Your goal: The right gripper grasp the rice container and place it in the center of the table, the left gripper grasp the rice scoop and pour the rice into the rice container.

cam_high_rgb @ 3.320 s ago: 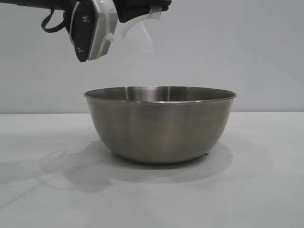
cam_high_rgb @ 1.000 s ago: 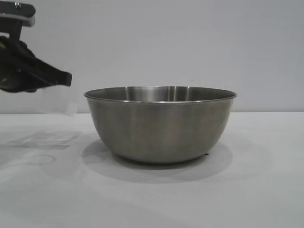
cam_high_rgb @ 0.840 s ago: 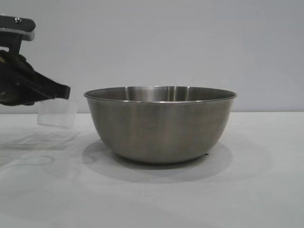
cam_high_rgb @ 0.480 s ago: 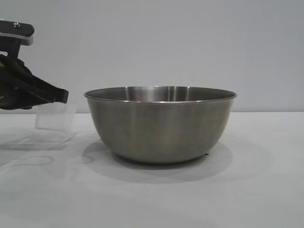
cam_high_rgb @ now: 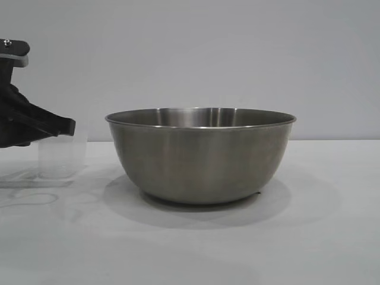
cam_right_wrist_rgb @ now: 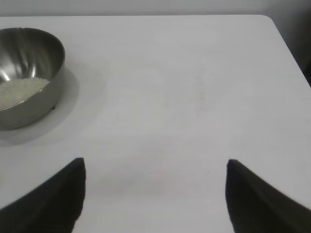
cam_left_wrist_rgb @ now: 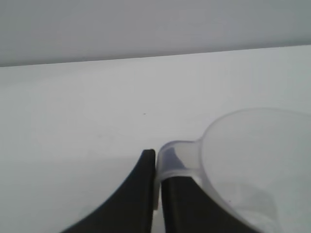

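Clear rice scoop (cam_high_rgb: 59, 158) upright on table (cam_high_rgb: 249, 249), handle pinched by left tool (cam_left_wrist_rgb: 156, 167)

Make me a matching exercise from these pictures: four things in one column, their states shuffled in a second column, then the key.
Things:
1. rice container
2. rice scoop
3. left tool
4. right tool

States:
A. open, above bare table, away from the bowl
B. upright, clear, no grains visible inside
C. shut on a clear plastic handle
D. holds rice, stands mid-table

Pairs: 1-D, 2-B, 3-C, 4-A
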Robot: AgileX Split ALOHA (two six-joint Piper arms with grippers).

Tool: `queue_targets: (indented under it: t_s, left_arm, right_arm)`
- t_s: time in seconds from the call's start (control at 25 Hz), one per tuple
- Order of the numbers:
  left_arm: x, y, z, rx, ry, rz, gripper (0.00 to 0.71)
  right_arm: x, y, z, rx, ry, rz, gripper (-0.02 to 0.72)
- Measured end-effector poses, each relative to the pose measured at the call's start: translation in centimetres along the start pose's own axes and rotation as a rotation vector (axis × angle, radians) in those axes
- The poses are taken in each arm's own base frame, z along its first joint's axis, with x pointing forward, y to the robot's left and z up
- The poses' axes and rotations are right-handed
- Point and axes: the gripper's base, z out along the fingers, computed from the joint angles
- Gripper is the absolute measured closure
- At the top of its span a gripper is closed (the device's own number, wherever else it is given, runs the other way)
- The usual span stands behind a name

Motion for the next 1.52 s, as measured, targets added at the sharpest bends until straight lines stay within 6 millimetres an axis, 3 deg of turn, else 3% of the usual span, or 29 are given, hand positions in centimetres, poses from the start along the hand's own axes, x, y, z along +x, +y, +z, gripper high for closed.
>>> queue_targets:
  t_s: [0.04,0.08,0.32,0.36,0.4,1.08,1.32,1.52]
  left_arm:
    - [0.3,0.1,-0.2,-0.001,0.011,0.005,0.567]
    - [0.5,0.2,-0.5,0.001,0.023,0.010,0.509]
    - [1.8,0.9,-2.2,0.014,0.084,0.044,0.511]
    - [1.6,1.0,-2.5,0.015,0.085,0.045,0.456]
    - [1.5,1.1,-2.9,0.017,0.086,0.046,0.448]
    - [-0.5,2.2,-10.6,0.238,0.082,-0.023,0.456]
    - [-1.3,1.1,-11.7,0.394,0.057,-0.038,0.456]
    - [-1.3,1.0,-11.7,0.404,0.060,-0.050,0.456]
  right_arm:
    - [0.0,0.0,0.0,0.000,0.000,0.000,0.171]
    - [0.0,0.0,0.0,0.000,0.000,0.000,0.171]
    - [0.0,0.0,0.0,0.000,0.000,0.000,0.171]
    - [0.0,0.0,0.0,0.000,0.000,0.000,0.171]
    - [0.0,0.0,0.0,0.000,0.000,0.000,0.171]
    - [0.0,0.0,0.0,0.000,0.000,0.000,0.171]
    - [0.0,0.0,0.0,0.000,0.000,0.000,0.171]
    - [0.0,0.0,0.0,0.000,0.000,0.000,0.171]
